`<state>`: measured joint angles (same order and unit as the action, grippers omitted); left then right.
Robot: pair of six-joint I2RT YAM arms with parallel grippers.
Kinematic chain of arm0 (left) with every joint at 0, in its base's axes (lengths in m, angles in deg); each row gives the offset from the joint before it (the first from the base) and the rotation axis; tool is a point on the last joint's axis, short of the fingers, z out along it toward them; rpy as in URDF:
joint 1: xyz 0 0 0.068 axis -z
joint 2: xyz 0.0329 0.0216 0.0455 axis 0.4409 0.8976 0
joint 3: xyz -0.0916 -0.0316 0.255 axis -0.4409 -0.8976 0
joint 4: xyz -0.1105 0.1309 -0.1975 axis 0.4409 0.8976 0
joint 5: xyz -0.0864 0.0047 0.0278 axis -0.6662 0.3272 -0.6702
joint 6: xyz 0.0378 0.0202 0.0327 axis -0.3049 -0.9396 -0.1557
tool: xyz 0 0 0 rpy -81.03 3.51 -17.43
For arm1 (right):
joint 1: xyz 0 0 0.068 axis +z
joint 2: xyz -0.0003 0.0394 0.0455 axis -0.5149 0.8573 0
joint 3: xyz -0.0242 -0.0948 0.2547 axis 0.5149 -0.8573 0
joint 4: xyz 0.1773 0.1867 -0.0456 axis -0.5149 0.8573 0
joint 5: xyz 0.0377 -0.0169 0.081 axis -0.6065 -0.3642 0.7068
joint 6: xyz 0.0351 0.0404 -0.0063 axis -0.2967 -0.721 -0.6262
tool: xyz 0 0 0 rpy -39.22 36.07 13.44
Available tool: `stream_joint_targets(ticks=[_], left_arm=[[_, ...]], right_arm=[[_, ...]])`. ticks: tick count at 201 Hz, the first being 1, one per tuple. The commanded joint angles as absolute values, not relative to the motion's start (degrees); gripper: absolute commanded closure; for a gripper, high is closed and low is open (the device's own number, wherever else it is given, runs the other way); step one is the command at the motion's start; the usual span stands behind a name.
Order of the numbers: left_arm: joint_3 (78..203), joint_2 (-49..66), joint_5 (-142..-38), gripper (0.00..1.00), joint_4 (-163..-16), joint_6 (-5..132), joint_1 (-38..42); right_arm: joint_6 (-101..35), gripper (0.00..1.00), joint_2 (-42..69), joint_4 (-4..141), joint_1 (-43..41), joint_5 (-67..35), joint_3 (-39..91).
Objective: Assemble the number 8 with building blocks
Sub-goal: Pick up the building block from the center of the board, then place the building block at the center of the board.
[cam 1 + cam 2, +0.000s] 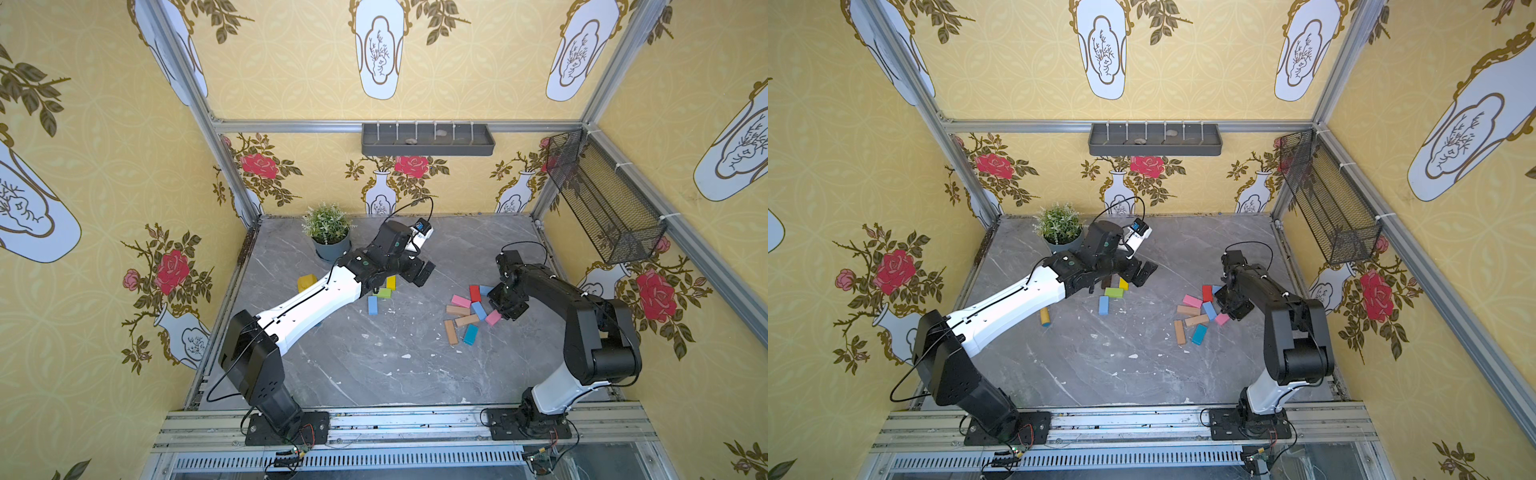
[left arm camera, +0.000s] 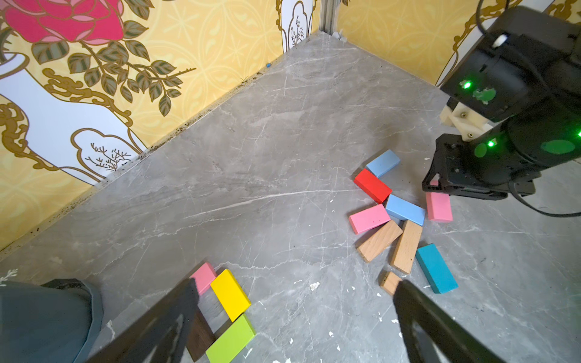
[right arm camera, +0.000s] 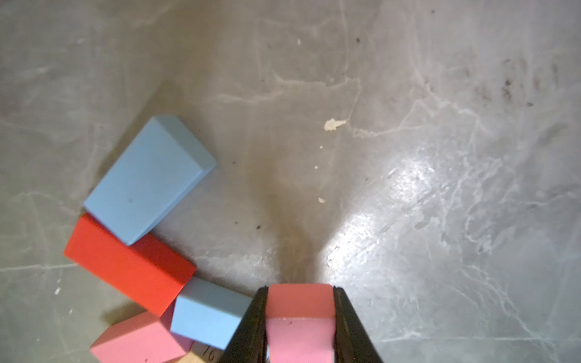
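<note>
Pink block (image 3: 300, 317), likely light, stiff and slick-painted: we are clamping its long sides in the right gripper (image 3: 300, 290), at the loose pile's (image 1: 457, 309) edge beside a blue block (image 3: 207, 314); our left gripper (image 2: 295, 286) is hanging wide open, empty.

Table (image 3: 440, 94) looks like polished grey marble, glare bouncing off it; pink block (image 3: 300, 336) wears smooth matt paint, tan blocks (image 2: 407, 246) bare grainy wood.
</note>
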<state>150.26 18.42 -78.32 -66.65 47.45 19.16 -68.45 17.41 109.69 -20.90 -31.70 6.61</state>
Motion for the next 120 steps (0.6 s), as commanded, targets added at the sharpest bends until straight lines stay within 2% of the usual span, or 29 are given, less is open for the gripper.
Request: stream_joint_targets(ticks=[1,38,83,120], left_arm=[[148.47,16.62,-78.04,0.00,-70.71,48.51,19.10],[145.08,12.97,-73.98,0.00,-73.47,49.28,19.01],[139.93,6.97,-70.55,0.00,-74.16,51.90,15.62],[133.68,0.47,-71.12,0.00,-75.01,54.78,10.16]], right_arm=[[-66.14,0.75,15.06,110.64,-18.84,-33.96,7.97],[-61.90,0.74,16.61,112.54,-9.13,-34.47,15.12],[-59.43,0.73,27.47,113.81,4.07,-32.59,27.22],[-57.41,0.71,37.63,114.64,10.31,-30.55,36.34]])
